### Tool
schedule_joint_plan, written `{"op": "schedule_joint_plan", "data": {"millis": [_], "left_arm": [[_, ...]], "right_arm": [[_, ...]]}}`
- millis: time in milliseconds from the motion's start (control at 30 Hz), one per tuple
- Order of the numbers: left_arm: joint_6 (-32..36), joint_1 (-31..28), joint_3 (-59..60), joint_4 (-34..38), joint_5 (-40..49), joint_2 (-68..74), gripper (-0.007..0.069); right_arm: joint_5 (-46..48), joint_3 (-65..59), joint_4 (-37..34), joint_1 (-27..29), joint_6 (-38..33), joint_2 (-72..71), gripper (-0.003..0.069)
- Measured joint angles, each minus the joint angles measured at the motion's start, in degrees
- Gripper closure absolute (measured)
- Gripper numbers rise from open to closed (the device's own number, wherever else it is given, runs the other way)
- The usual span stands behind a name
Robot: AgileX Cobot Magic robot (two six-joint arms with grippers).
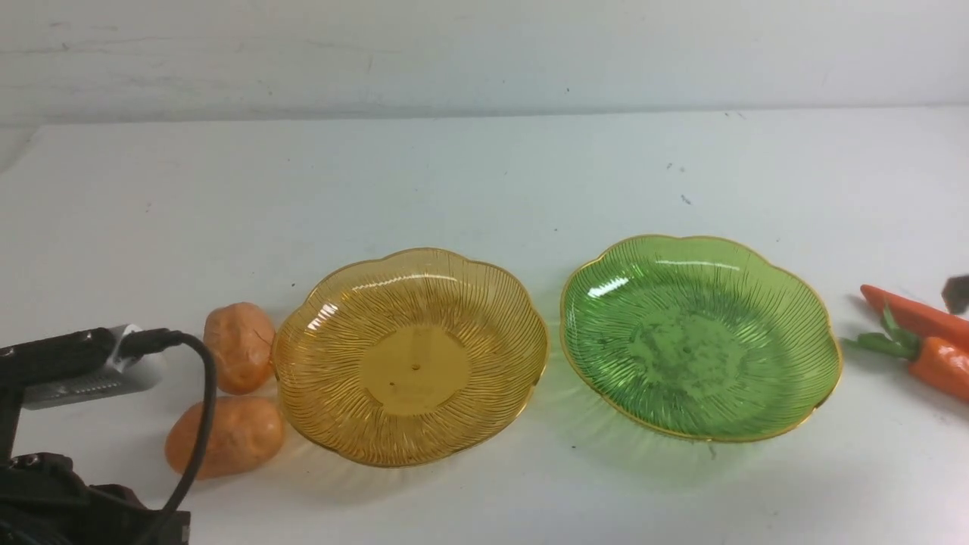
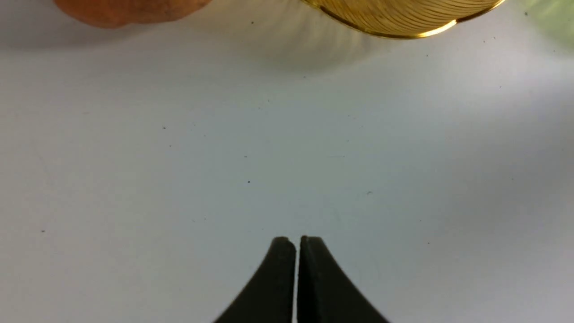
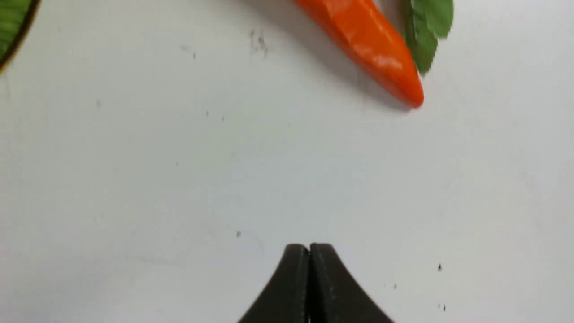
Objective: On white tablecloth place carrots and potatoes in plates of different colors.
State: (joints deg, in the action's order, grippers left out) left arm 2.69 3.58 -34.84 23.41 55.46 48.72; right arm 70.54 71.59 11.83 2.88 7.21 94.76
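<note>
While both point at bare white tablecloth (image 1: 484,182) on the worktop, the left claw (image 2: 296,240) and the right claw (image 3: 309,246) each have their tips pressed together, gripping nothing and touching nothing. Only the front view shows the whole layout: the amber plate (image 1: 412,371) lies left of the green plate (image 1: 700,337), with the far potato (image 1: 239,347) and near potato (image 1: 225,436) just left of the amber one, and the far carrot (image 1: 916,312) and near carrot (image 1: 942,367) right of the green one at the edge. Only the wrist views show the closed tips: a potato and the amber rim lie beyond the left pair, a carrot's point and a leaf beyond the right.
</note>
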Motion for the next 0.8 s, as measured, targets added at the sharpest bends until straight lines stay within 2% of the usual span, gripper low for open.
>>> {"op": "schedule_joint_plan", "data": {"millis": [133, 300, 367, 433, 500, 667, 733, 800], "left_arm": [[0.4, 0.0, 0.0, -0.4, 1.1, 0.1, 0.0613], [0.5, 0.0, 0.0, -1.2, 1.3, 0.1, 0.0557], [0.5, 0.0, 0.0, -1.3, 1.3, 0.1, 0.0526], [0.5, 0.0, 0.0, -1.4, 1.1, 0.1, 0.0496], [0.5, 0.0, 0.0, -1.4, 1.0, 0.1, 0.0478], [0.5, 0.0, 0.0, -1.4, 0.8, 0.1, 0.0426], [0.5, 0.0, 0.0, -1.4, 0.8, 0.1, 0.0417], [0.5, 0.0, 0.0, -1.4, 0.8, 0.1, 0.0414]], "right_arm": [[-1.0, 8.7, -4.6, 2.2, -5.8, 10.0, 0.0669], [-0.7, 9.7, -5.9, 2.3, -9.9, 13.3, 0.0647], [-0.6, 9.7, -5.6, 2.3, -10.7, 13.3, 0.0615], [-0.6, 9.7, -5.6, 2.3, -13.0, 13.4, 0.0543], [-0.6, 9.7, -5.7, 2.3, -14.4, 13.5, 0.0505], [-0.6, 9.7, -3.9, 2.3, -20.8, 16.1, 0.0245], [-0.6, 9.7, -1.9, 2.3, -21.4, 17.1, 0.0184], [-0.6, 9.7, -0.8, 2.3, -21.7, 18.0, 0.0159]]}}
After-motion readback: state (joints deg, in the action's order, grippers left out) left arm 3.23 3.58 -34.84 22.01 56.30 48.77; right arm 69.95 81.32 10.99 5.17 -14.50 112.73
